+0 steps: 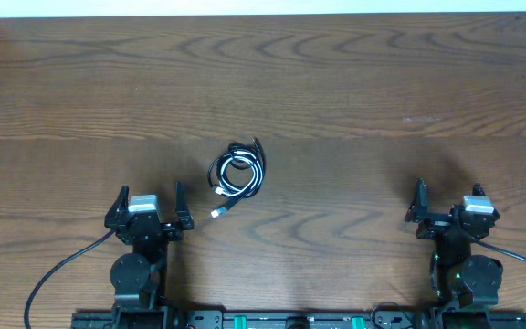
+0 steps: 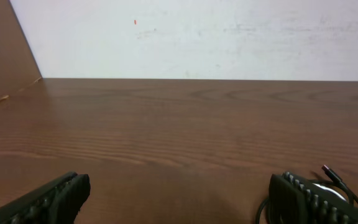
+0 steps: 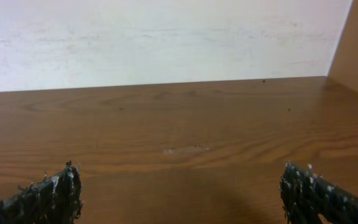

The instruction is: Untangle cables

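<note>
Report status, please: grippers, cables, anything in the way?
Left gripper open, empty. Right gripper open, empty. Black cable and white cable coiled together, untouched, nearer left gripper. Nothing in the way.

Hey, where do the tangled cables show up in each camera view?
Overhead: cables coiled left of center.
Left wrist: cables in the bottom right corner, only partly visible.
Right wrist: not in view.
Shared landmark: the wooden table meeting the white wall.
</note>
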